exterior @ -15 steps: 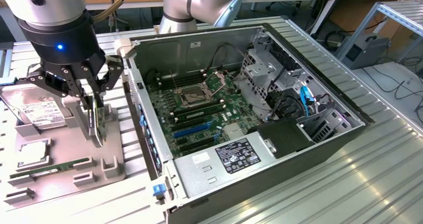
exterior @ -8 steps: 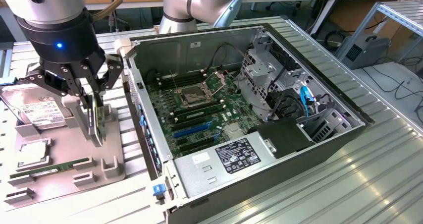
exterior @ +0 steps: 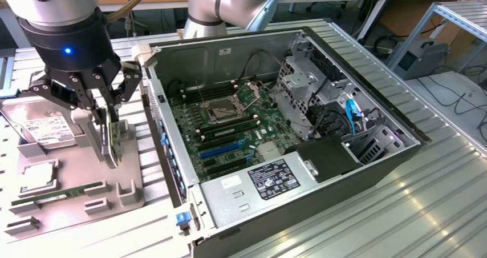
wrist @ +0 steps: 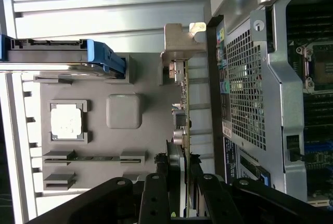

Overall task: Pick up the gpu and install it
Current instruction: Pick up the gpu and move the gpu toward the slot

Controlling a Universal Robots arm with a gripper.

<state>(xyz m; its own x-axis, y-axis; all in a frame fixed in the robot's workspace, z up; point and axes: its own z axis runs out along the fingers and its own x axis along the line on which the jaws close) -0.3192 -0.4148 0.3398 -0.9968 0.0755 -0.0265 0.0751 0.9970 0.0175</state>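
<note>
The end effector [exterior: 102, 118] hangs over the grey parts tray [exterior: 131, 181] beside the open computer case [exterior: 365, 184], its fingers closed on the gpu [exterior: 113, 144]. The card stands on edge, low end at the tray; I cannot tell whether it has left its slot. Upright storage leaves both flat faces free for a pinch from above. From the wrist, the fingers straddle the card's thin edge [wrist: 183, 104], its silver bracket at the far end.

The tray also carries a hard drive [exterior: 42, 129], a processor chip [exterior: 36, 177] and a RAM stick [exterior: 65, 192], each in its own recess. The case lies on its side on the ribbed metal surface [exterior: 426, 212] — motherboard [exterior: 228, 132] facing up, blue expansion slots [exterior: 220, 150] bare.
</note>
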